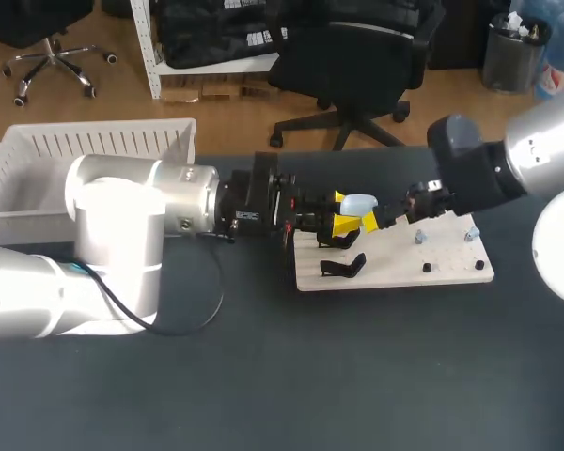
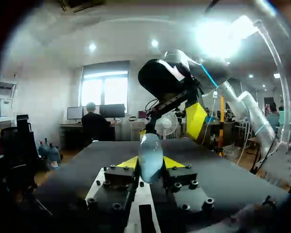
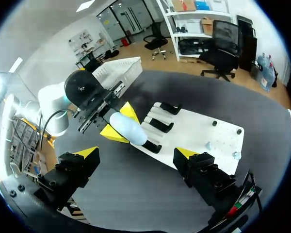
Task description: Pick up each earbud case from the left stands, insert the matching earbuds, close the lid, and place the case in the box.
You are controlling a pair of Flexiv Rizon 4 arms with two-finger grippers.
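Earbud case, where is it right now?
In the head view the case is near the middle, clamped in the left gripper, just above the left end of the board, by a black stand.

The desk's (image 1: 357, 376) near half gives either hand open passage. Over the white board (image 1: 451, 268), the left hand (image 1: 342, 212), clamped on the earbud case (image 1: 359, 203), faces the wide-spread right hand (image 3: 136, 153), with black stands (image 3: 161, 125) beneath. The left arm (image 1: 122, 207) lies across the front of the box (image 1: 94, 141).
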